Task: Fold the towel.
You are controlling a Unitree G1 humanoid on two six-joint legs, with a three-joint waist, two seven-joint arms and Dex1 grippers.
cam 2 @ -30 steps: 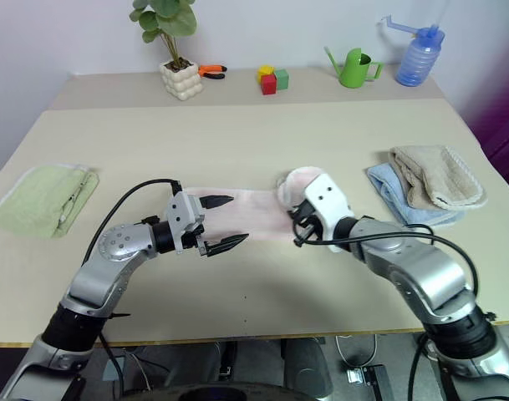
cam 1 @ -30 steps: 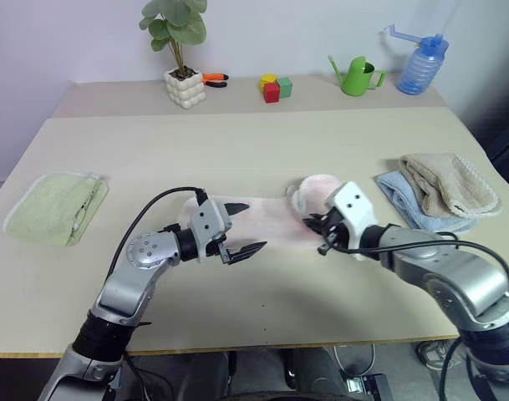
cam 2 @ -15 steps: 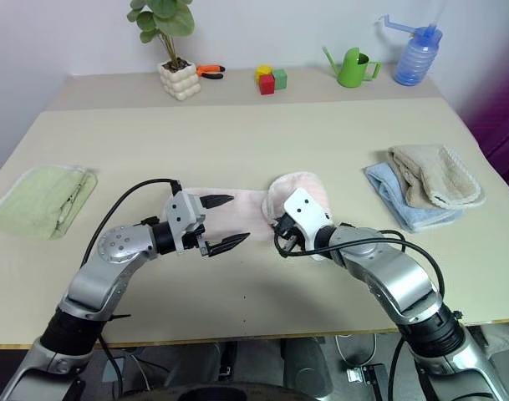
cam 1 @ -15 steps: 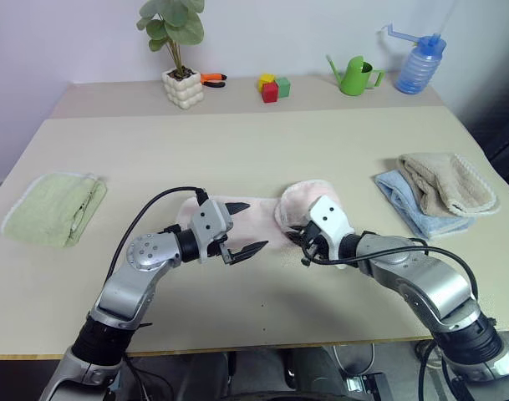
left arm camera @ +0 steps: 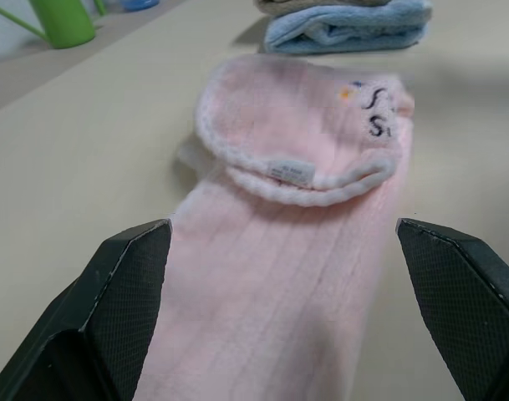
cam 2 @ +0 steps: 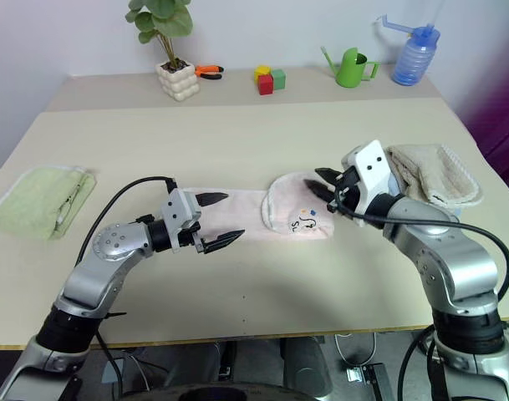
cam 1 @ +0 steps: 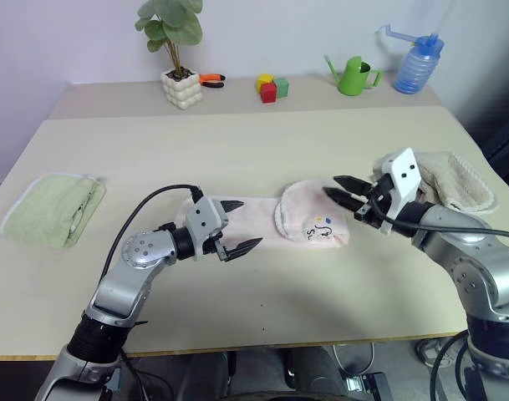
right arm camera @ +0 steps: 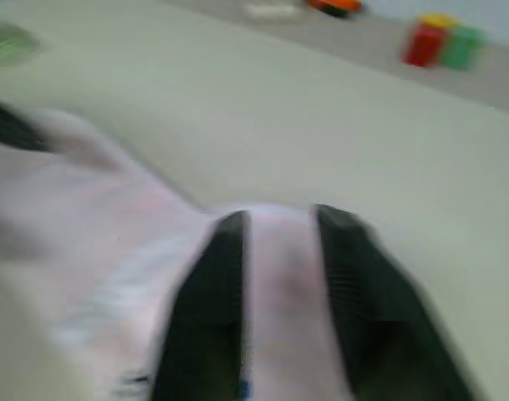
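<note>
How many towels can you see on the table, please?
4: a pale pink towel in the middle between the hands, a light green one at the robot's left, and a beige one stacked on a light blue one at its right.

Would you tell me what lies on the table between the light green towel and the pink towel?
Bare tabletop: in the left eye view nothing lies between the light green towel and the pink towel; the left gripper hovers over the pink towel's near end.
</note>
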